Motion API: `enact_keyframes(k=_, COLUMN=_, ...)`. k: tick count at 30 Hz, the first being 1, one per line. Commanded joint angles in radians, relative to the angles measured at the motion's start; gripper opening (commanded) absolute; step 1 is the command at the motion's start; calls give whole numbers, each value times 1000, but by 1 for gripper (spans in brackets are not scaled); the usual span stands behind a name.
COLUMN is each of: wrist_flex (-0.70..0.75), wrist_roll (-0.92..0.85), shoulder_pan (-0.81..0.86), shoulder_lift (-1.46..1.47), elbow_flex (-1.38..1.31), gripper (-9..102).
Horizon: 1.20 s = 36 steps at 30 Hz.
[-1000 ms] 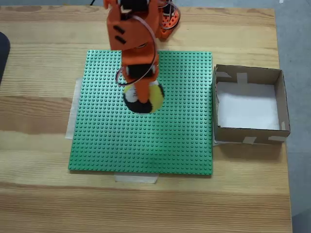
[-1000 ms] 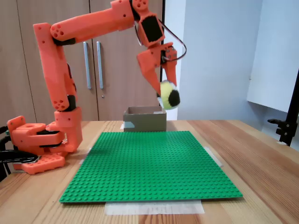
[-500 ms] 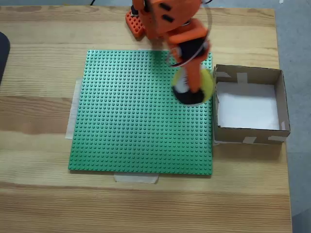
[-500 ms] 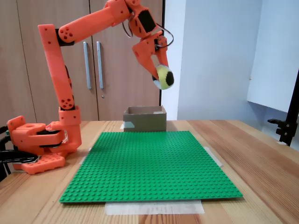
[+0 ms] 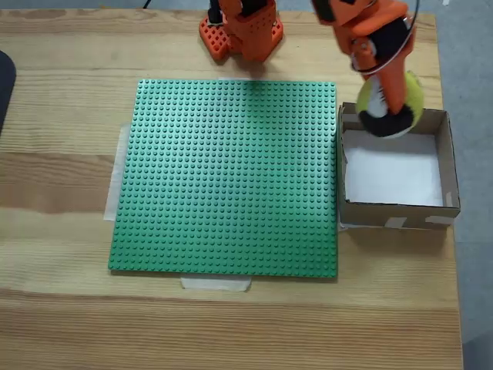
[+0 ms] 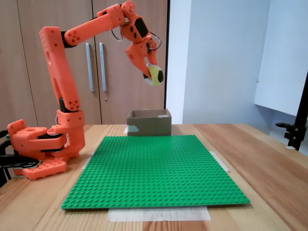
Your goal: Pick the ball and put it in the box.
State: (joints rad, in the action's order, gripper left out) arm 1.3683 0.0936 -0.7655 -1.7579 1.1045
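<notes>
While the orange gripper (image 5: pixel 391 108) stays out of the box (image 5: pixel 446 158), its two fingers are clamped on the ball (image 5: pixel 407 96), which hangs in the air over the box's far wall in a fixed view. That box sits at the table's (image 5: pixel 69 324) right edge, touching the green studded baseplate (image 5: pixel 231 177).

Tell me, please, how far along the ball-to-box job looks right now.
Done: the ball is picked up, clear of the green baseplate. In hand: the gripper holds it high over the box, near its far wall. Left: lowering it, opening the jaws and dropping the ball inside; the white bottom is bare.
</notes>
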Motion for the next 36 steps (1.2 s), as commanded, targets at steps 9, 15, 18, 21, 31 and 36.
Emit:
enact_keyframes(k=9, wrist_flex=-72, wrist_roll=20, shoulder_pan=-98, shoulder_lift=-23, elbow_flex=-23, gripper=-1)
enact_keyframes(k=15, wrist_flex=-91, wrist_roll=-5, shoulder_pan=-100, shoulder_lift=-23, elbow_flex=-8, gripper=-1)
enact_keyframes(k=18, wrist_flex=-94, wrist_roll=-8, shoulder_pan=-101, shoulder_lift=-23, elbow_flex=-2, gripper=-1)
enact_keyframes(k=21, wrist_flex=-92, wrist_roll=-8, shoulder_pan=-101, shoulder_lift=-23, elbow_flex=2, gripper=-1)
enact_keyframes(k=31, wrist_flex=-107, wrist_roll=-11, shoulder_pan=-104, shoulder_lift=-34, elbow_flex=54, gripper=-1)
enact_keyframes(k=36, wrist_flex=-127, wrist_roll=-18, shoulder_pan=-100, shoulder_lift=-35, elbow_flex=81, gripper=-1)
